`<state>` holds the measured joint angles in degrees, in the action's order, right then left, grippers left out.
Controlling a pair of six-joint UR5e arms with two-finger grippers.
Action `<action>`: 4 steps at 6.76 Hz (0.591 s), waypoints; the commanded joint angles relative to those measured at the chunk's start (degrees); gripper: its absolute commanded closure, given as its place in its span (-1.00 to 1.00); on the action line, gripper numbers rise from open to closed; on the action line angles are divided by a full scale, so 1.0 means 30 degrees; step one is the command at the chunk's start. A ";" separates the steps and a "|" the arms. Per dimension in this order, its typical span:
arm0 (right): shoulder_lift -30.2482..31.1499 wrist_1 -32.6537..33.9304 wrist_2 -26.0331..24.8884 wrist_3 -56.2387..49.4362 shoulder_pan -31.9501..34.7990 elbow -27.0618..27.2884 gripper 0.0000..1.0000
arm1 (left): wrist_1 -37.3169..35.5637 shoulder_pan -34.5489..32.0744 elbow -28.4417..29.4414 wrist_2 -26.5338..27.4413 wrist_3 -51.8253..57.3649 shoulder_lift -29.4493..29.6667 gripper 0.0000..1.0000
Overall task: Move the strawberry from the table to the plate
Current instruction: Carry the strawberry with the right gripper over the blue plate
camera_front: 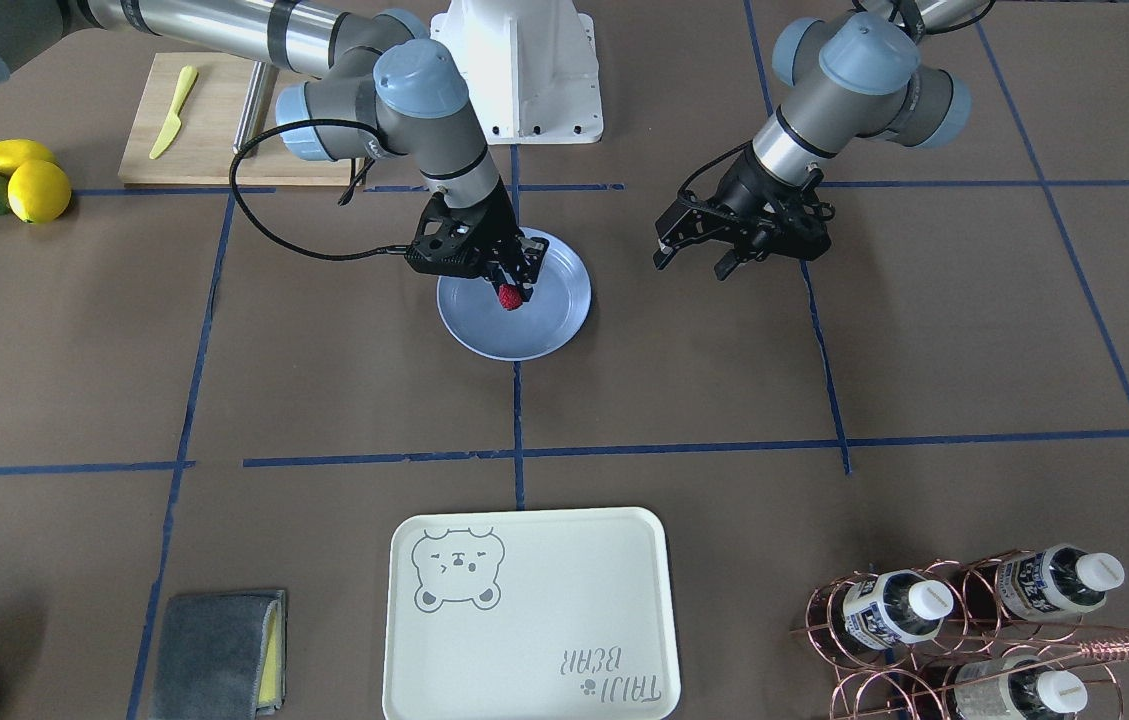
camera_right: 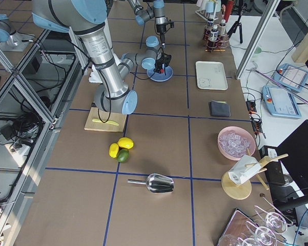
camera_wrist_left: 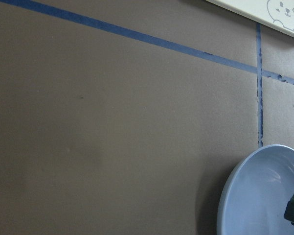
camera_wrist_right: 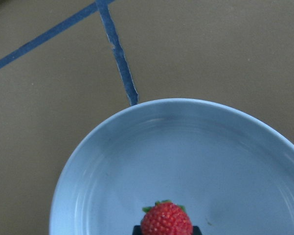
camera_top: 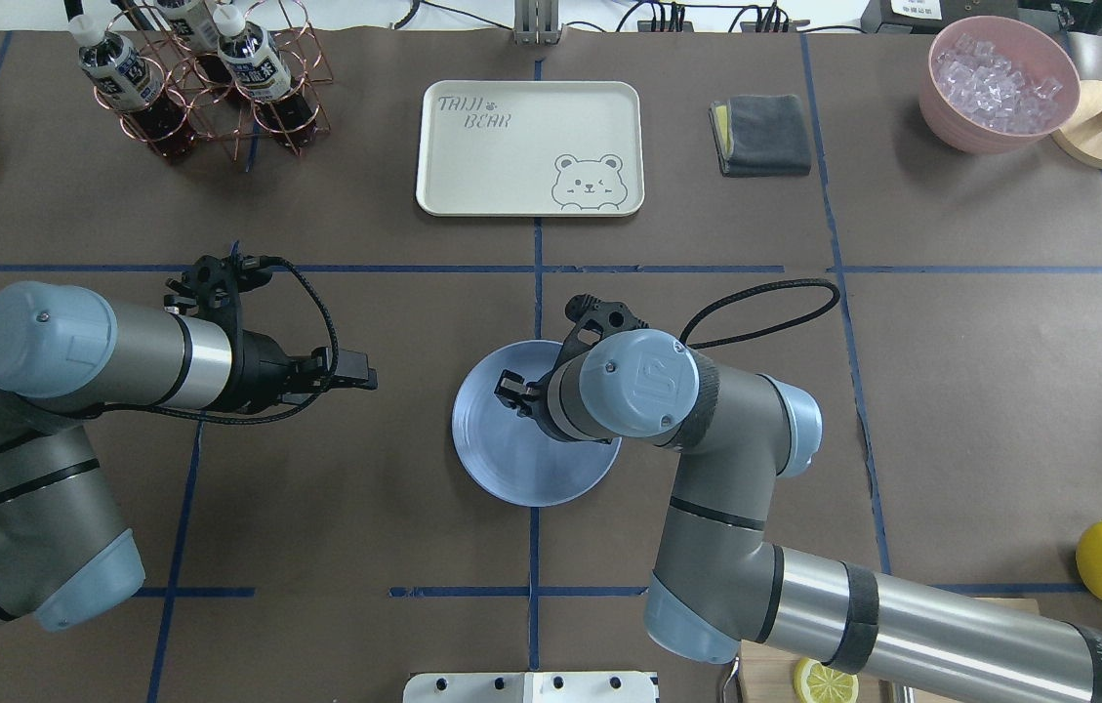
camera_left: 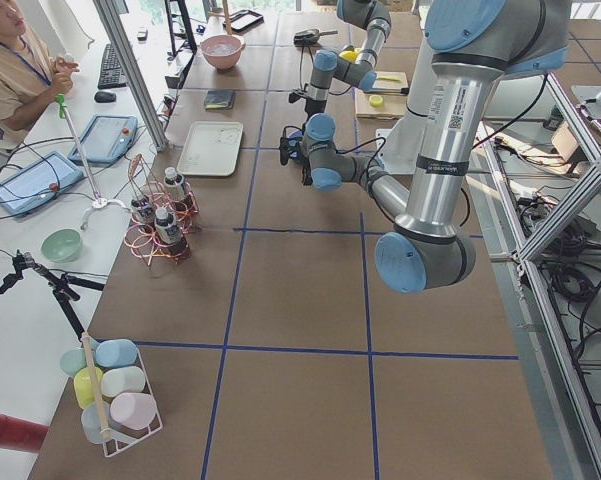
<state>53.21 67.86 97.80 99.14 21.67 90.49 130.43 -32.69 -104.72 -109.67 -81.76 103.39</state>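
1. Right gripper: clamped on the small red bumpy strawberry, with the jaws pinching both flanks.
2. The berry sits over the inside of the round glossy light-blue plate. Whether it touches the plate surface, can't tell.
3. Left gripper: jaws apart and holding nothing. It hangs over the brown paper table, well apart from the plate.
4. View differences:
   - Overhead: the right wrist covers the berry, so only plate shows.
   - Front-facing and right wrist views show the berry clearly.
   - Left wrist view catches the plate edge plus a sliver of red and green at the frame border.
5. Room: the plate lies on a blue tape line with brown paper all round it. The cream rectangular bear tray and the wooden cutting board are both well apart from it.
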 commanded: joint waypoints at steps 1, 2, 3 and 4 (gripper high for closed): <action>0.0018 0.0581 0.0008 -0.0089 -0.0162 0.0011 1.00 | -0.0001 -0.0001 0.0013 0.0053 -0.0052 -0.0010 -1.00; -0.0040 0.0585 -0.0021 -0.0118 -0.0162 -0.0017 1.00 | -0.0001 -0.0001 -0.0016 0.0083 -0.0052 -0.0038 -1.00; -0.0099 0.0585 0.0008 -0.0118 -0.0162 -0.0047 1.00 | -0.0001 -0.0001 -0.0045 0.0083 -0.0081 -0.0039 -1.00; -0.0100 0.0585 0.0037 -0.0147 -0.0162 -0.0076 0.73 | -0.0001 -0.0001 -0.0103 0.0083 -0.0081 -0.0039 -1.00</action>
<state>52.98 69.56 97.82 98.78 21.20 90.36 130.43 -32.69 -104.86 -109.44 -81.97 103.28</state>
